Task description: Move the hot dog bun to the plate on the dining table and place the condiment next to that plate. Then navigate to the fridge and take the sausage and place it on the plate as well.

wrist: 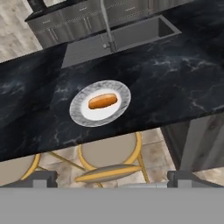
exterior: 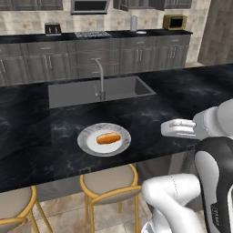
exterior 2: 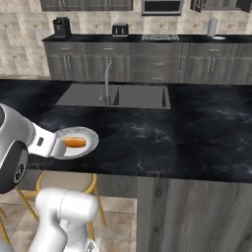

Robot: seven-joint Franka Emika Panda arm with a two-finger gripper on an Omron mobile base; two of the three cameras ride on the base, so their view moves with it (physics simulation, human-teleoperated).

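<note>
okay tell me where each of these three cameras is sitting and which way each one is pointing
Left base view: behind the arm on its left, facing forward and down over the dining table toward the sink; white arm at lower right.
Right base view: behind on the right, same table from the other side; arm at lower left.
Hand view: on the hand, back from the table edge, looking down at the plate; open gripper at the bottom.
All three share the plate with the hot dog bun on it.

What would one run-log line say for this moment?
bun: on plate | plate: on table, near edge | claw: open, holding nothing, off the table's edge above stool
</note>
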